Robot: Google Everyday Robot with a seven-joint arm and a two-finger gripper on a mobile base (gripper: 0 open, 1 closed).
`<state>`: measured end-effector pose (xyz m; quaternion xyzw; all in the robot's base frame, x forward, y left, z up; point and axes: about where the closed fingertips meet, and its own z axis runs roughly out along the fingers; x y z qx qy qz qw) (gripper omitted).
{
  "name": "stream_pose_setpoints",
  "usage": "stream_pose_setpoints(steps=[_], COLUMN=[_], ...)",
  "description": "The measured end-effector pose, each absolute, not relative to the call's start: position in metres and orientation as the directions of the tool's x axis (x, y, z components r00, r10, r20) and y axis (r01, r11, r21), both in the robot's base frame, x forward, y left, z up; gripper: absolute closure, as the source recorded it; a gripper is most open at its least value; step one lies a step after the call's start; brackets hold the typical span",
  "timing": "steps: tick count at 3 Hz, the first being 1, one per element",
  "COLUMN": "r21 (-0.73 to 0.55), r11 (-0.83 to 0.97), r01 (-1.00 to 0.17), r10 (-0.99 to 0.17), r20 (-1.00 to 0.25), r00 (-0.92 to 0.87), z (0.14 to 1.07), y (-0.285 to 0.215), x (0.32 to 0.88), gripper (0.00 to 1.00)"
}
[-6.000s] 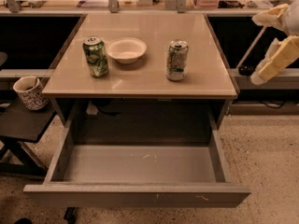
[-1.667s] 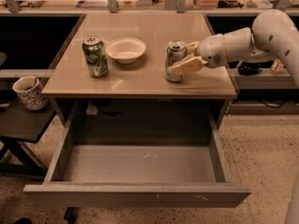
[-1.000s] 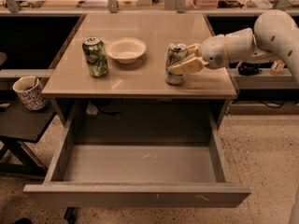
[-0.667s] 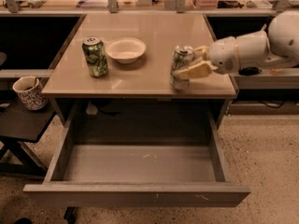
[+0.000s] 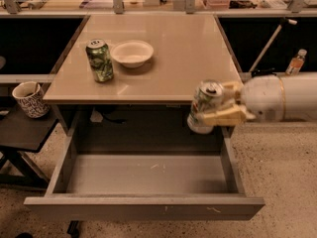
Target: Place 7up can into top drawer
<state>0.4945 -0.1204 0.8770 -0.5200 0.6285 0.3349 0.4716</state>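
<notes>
Tan counter (image 5: 168, 63) over speckled beige floor (image 5: 280, 165), dark recesses (image 5: 34, 43) either side, a black side table (image 5: 25, 133) at left, cluttered shelf (image 5: 99, 3) behind. The gripper (image 5: 215, 104) hangs at the counter's front right corner.

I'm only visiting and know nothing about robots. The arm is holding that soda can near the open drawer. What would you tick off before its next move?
1. Grip: the gripper has its fingers wrapped around the 7up can: ok.
2. The top drawer is pulled open: ok.
3. The inside of the drawer is free of objects: ok.
4. The can has been carried past the front edge of the table: ok.
5. The can hangs over the inside of the drawer and not over its right wall: cannot tell from this one view.
6. The green can and the bowl stand well away from the gripper: ok.
</notes>
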Motion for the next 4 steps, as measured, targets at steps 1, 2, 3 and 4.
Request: stream_pose_setpoints(steps=[1, 2, 3, 4], r21=[-0.02, -0.045, -0.081, -0.107], r11=[0.265, 0.265, 0.227, 0.161], r01=[-0.964, -0.963, -0.971, -0.981], r10=[-0.344, -0.355, -0.375, -0.428], r20=[-0.936, -0.933, -0.927, -0.903], r00=[-0.076, -0.054, -0.01, 0.028], z=[0.846, 0.843, 0.794, 0.732], y=[-0.141, -0.134, -0.095, -0.05], x=[0.465, 0.467, 0.471, 0.464], gripper=[1.0, 1.0, 1.0, 1.0])
